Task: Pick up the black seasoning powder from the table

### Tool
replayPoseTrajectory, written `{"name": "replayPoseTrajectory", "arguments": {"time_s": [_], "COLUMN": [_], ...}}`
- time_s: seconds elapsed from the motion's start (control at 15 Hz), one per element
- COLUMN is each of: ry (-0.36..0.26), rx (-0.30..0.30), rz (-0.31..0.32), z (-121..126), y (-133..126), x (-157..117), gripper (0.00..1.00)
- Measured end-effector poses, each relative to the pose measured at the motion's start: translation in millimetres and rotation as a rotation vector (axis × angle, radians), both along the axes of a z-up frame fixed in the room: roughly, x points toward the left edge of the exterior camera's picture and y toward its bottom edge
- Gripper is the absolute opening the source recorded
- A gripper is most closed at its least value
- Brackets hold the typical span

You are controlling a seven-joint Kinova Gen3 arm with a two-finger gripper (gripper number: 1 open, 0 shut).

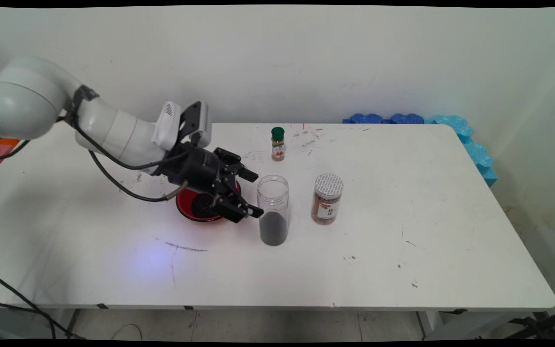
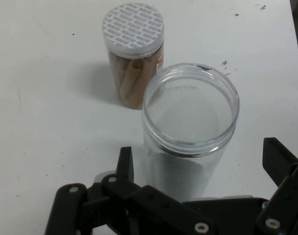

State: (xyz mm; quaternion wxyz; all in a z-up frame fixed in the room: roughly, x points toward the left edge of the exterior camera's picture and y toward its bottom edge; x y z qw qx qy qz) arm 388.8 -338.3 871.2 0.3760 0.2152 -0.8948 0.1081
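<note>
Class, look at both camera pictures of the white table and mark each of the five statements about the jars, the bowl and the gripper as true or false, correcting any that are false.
1. The clear jar nearest the gripper has no lid. True.
2. The gripper's fingers are clamped shut on the clear jar. False: they stand open on either side of it, not touching in the hand view.
3. The jar with the patterned white lid lies on its side. False: it stands upright.
4. A red bowl sits on the table partly hidden under the gripper. True.
5. The small bottle towards the wall has a red cap. False: its cap is green.
</note>
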Motion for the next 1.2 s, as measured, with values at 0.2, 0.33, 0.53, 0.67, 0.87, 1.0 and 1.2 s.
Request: {"name": "replayPoseTrajectory", "arguments": {"time_s": [0.2,0.33,0.53,0.67,0.87,1.0,1.2], "ry": [-0.002,-0.003,-0.001,0.001,0.005,0.007,0.009], "rx": [-0.001,-0.001,-0.002,-0.002,-0.003,-0.003,-0.005], "rz": [-0.001,0.001,0.003,0.005,0.013,0.016,0.022], "z": [-7.5,-11.4,-16.6,-20.0,-24.6,-26.5,-28.8], "y": [-0.6,-0.8,-1.3,-1.9,-3.7,-4.6,-6.3], "x": [-4.3,-6.3,-9.6,-12.1,-15.4,-16.7,-18.6], "gripper": [1.0,1.0,1.0,1.0,1.0,1.0,1.0]}}
